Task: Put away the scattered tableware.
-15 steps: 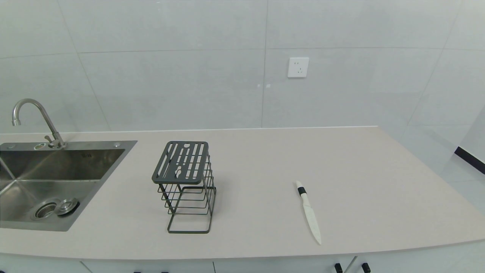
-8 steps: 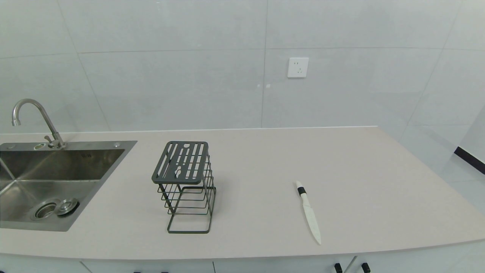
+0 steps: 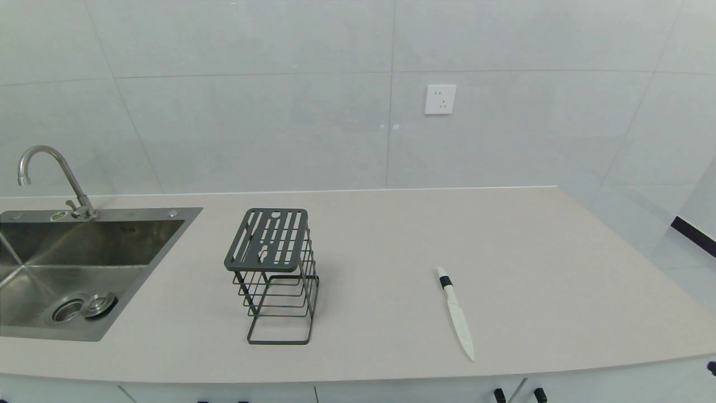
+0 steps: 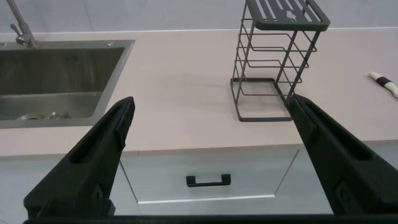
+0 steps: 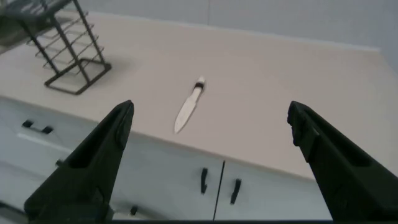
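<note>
Two tools, left tool (image 4: 211, 102) and right tool (image 5: 210, 107), both wide open; white knife (image 3: 456, 310) apart from wire rack (image 3: 274, 268).

The light is bright, even and diffuse, seemingly from overhead, with no hard beam. The rack (image 3: 274, 274) throws only a faint, soft-edged shadow on the table (image 3: 391, 235) to its right and far side; the knife (image 3: 456, 310) casts almost none. The wall (image 3: 251, 129) has a mild sheen, stronger at the far right, without harsh glare. The sink (image 3: 84, 268) gives dull, streaky reflections, brightest on its floor and rim. In the head view the table's near edge bows and the tile lines bend toward the corners. The left claw (image 4: 211, 102) and right claw (image 5: 210, 107) show as near-black shapes against the pale table.
</note>
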`<state>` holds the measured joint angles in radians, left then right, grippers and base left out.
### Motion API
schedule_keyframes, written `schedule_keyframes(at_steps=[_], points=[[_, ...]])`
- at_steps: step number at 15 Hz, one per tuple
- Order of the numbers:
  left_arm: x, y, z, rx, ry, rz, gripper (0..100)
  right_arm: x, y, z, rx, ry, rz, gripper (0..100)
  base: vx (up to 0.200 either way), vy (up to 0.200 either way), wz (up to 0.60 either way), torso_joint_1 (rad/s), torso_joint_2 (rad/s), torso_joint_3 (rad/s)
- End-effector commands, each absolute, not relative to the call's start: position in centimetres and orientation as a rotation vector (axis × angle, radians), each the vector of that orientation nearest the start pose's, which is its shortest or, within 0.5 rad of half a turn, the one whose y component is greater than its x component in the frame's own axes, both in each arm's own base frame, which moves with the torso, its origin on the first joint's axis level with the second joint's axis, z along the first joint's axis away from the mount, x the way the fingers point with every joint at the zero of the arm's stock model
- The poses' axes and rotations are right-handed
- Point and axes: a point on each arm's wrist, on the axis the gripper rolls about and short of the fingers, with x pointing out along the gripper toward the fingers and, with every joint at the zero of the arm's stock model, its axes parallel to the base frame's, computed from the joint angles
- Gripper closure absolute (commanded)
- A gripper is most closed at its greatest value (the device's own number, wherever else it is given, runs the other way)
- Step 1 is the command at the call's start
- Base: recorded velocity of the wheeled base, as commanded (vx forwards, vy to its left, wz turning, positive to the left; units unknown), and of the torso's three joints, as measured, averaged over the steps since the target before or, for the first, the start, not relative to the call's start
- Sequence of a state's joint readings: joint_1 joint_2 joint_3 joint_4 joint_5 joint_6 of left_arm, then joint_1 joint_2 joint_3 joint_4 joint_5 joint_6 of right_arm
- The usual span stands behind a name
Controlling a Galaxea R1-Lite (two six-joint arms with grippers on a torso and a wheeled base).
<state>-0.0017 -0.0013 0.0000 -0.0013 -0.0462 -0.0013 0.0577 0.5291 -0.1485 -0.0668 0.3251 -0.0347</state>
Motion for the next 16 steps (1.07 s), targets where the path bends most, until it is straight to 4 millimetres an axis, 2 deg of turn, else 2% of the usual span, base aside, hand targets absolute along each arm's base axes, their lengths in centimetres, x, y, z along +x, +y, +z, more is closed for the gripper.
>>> schedule_keyframes(at_steps=[1,4,8,10,14,16], points=[[-2.3,-0.1,7.6,0.0,-0.002,-0.048,0,6.8,1.3,12.1,0.035,0.558,0.406,0,0.0,0.0,0.0,0.0,0.0,0.0],[-2.3,-0.1,7.5,0.011,0.0,-0.048,0,9.6,1.5,12.8,0.012,0.571,0.421,0,0.0,0.0,0.0,0.0,0.0,0.0],[-2.3,-0.1,7.5,0.014,0.0,-0.046,0,15.9,2.2,13.6,0.004,0.55,0.492,0,0.0,0.0,0.0,0.0,0.0,0.0],[-2.3,-0.1,7.5,0.02,0.0,-0.044,0,18.4,2.6,13.0,0.001,0.551,0.501,0,0.0,0.0,0.0,0.0,0.0,0.0],[-2.3,-0.1,7.5,0.021,0.0,-0.044,0,20.1,4.8,10.9,-0.025,0.602,0.588,0,0.0,0.0,0.0,0.0,0.0,0.0],[-2.3,-0.1,7.5,0.021,0.0,-0.044,0,20.4,5.4,10.5,-0.05,0.623,0.558,0,0.0,0.0,0.0,0.0,0.0,0.0]])
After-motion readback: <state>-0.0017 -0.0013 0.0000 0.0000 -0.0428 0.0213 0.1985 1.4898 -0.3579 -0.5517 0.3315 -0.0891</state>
